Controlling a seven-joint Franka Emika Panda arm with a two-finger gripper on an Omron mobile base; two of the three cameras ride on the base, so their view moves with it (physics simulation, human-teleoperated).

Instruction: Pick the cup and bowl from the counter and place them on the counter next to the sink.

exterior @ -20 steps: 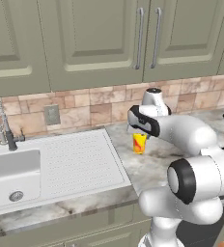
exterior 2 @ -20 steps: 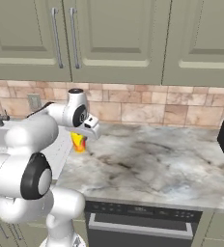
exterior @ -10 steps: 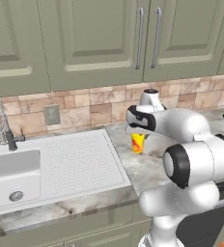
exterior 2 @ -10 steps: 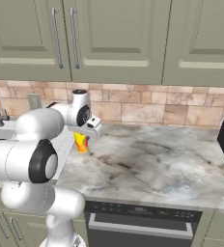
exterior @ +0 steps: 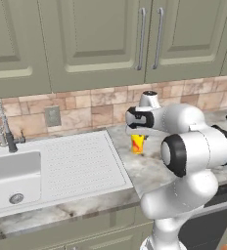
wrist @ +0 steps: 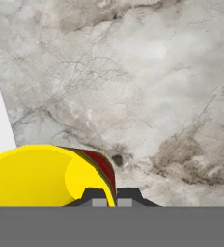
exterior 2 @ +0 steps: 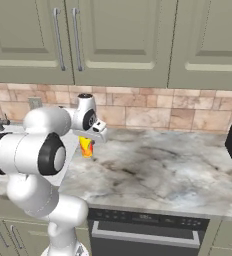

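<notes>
Just right of the sink's (exterior: 47, 171) ribbed drainboard, the yellow cup (exterior: 137, 143) hangs under the gripper (exterior: 137, 134), low over the marbled counter (exterior 2: 153, 175); contact with the stone cannot be told. In the hand view the 2 fingertips (wrist: 97, 198) are pressed together, pinching the cup's rim. White edge of the sink sits at left.
</notes>
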